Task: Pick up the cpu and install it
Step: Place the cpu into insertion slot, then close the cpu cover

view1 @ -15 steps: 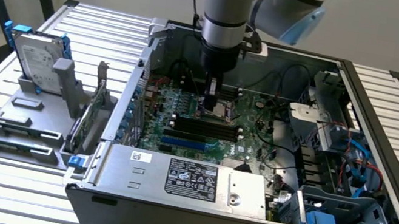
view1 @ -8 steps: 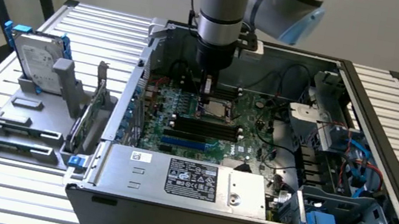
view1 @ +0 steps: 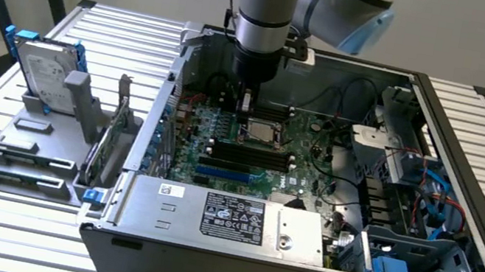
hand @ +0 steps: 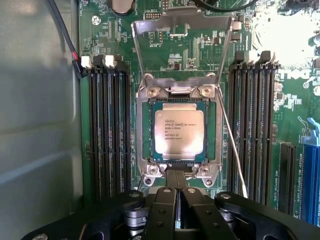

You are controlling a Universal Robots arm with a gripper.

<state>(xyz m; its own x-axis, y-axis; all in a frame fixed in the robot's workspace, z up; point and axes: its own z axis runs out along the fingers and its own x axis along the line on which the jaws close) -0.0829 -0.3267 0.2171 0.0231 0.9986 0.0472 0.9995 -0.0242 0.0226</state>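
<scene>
Small flat silver-topped square cpu sits in the open metal-framed socket, probably light, stiff, fragile underneath so edges only imo, with the black gripper pinched closed and empty just beside it.

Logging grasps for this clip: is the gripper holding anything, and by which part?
Nothing: the gripper is shut on itself at the edge of the socket, and the cpu lies in it.
</scene>
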